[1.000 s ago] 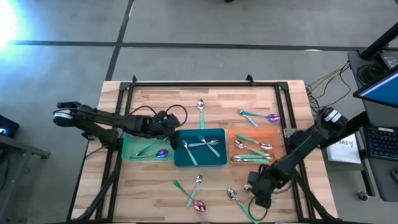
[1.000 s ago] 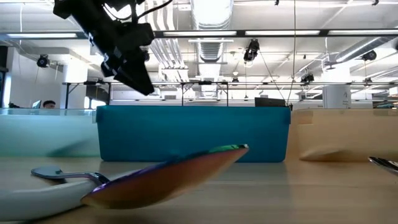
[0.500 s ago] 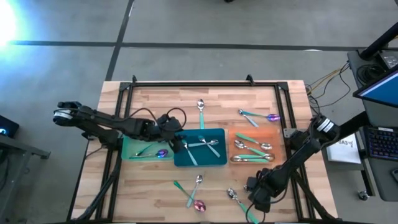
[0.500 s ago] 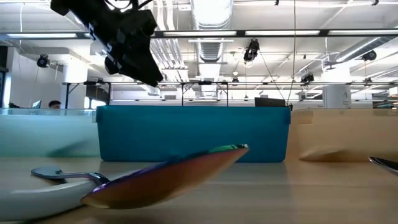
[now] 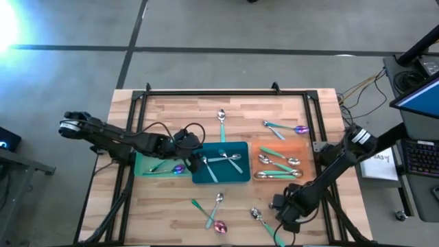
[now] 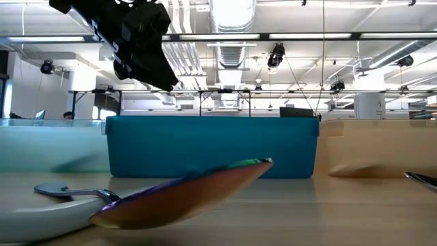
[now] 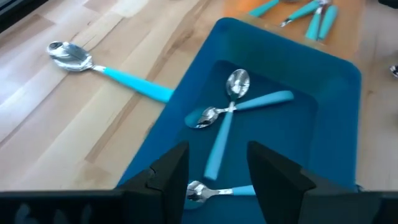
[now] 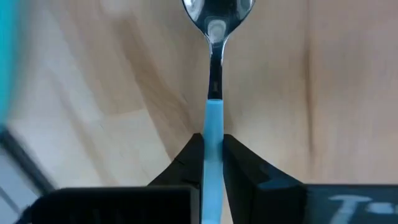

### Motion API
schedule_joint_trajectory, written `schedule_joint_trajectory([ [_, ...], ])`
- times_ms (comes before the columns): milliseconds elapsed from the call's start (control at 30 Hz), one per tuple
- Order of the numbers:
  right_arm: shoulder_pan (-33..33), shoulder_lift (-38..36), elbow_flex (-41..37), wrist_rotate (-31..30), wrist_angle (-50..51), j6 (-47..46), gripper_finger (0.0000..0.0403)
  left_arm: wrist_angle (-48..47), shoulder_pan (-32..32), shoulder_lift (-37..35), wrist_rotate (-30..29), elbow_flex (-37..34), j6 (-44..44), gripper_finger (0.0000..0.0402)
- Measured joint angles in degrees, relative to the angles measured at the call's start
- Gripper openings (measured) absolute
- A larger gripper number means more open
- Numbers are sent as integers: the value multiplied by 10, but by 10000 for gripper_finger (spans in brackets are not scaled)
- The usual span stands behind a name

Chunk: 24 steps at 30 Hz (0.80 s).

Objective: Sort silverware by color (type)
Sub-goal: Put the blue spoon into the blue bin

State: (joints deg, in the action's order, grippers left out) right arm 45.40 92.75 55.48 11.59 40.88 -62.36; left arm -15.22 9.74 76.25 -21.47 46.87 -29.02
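Note:
Spoons lie scattered on the wooden table and in three trays. My right gripper (image 5: 280,218) is at the near right, shut on a teal-handled spoon (image 8: 213,74) whose silver bowl (image 8: 217,11) points away from the fingers. My left gripper (image 7: 217,171) hangs open above the left end of the teal tray (image 5: 236,177), over three teal-handled spoons (image 7: 227,115) that lie flat in it. A purple spoon (image 5: 178,169) lies in the green tray (image 5: 147,159). Several spoons lie in the orange tray (image 5: 296,149). My right gripper pinches the spoon's teal handle (image 8: 213,127) between its two fingers (image 8: 191,158), one on each long side. The fingers come from above, pointing steeply down. The spoon lies flat along the wood with its bowl on the table.
Loose spoons lie on the table: a teal-handled one (image 5: 221,118) at the far middle, a teal and a purple one (image 5: 291,128) at the far right, and a silver (image 5: 218,200), a teal (image 5: 202,211) and a purple one (image 5: 219,226) near the front edge.
My right gripper has sunk and gone a little toward the table's near edge, down onto the teal-handled spoon. My left gripper has drifted slightly toward the near edge over the teal tray, still open.

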Motion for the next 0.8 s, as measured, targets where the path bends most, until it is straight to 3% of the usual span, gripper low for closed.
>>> schedule_joint_trajectory([
  [133, -9, -61, 4, -82, -1, 9, 24, 41, 16, 2, 17, 0, 30, 146],
  [267, -25, -104, 21, -232, 0, 57, 24, 120, 39, 5, 39, 0, 78, 146],
  [533, -58, -127, 61, -543, -125, 290, 24, 293, 95, 52, 41, -1, 177, 146],
  [600, -72, -124, 63, -571, -192, 372, 24, 345, 103, 74, 41, 0, 195, 146],
  [800, -109, -105, 63, -567, -375, 558, 24, 437, 110, 146, 40, 35, 217, 146],
])
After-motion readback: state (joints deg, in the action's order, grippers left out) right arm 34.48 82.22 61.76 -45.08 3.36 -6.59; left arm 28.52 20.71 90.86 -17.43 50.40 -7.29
